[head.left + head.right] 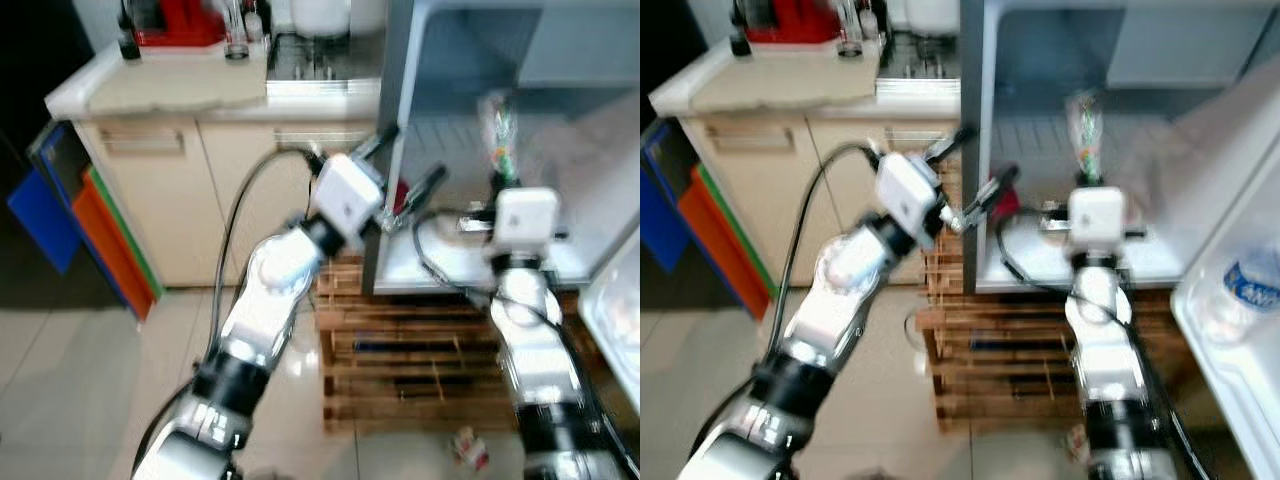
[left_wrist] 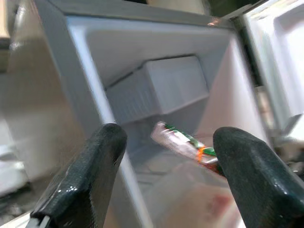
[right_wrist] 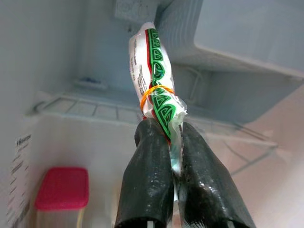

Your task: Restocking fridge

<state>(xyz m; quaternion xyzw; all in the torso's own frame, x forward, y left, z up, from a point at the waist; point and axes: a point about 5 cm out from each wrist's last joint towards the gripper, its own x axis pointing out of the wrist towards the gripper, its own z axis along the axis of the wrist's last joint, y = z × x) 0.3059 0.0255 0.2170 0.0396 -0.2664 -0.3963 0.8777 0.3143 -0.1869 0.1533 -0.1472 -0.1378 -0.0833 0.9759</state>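
Observation:
My right gripper (image 3: 173, 142) is shut on a long clear packet (image 3: 156, 78) printed in green and red, bound by an orange rubber band. It holds the packet (image 1: 1085, 140) nearly level inside the open fridge (image 1: 1160, 90), above the wire shelf (image 3: 95, 111). A container with a pink lid (image 3: 62, 188) stands low in the fridge beside the left wall. My left gripper (image 1: 405, 170) is open with nothing between its fingers (image 2: 90, 175), raised at the fridge's left edge and pointing into it.
A wooden pallet (image 1: 410, 360) carries the fridge. Beige cabinets (image 1: 190, 190) with a worktop stand at the left, orange and blue boards (image 1: 95, 225) leaning beside them. The fridge door (image 1: 1240, 300) at the right holds a bottle. A small wrapper (image 1: 470, 447) lies on the tiled floor.

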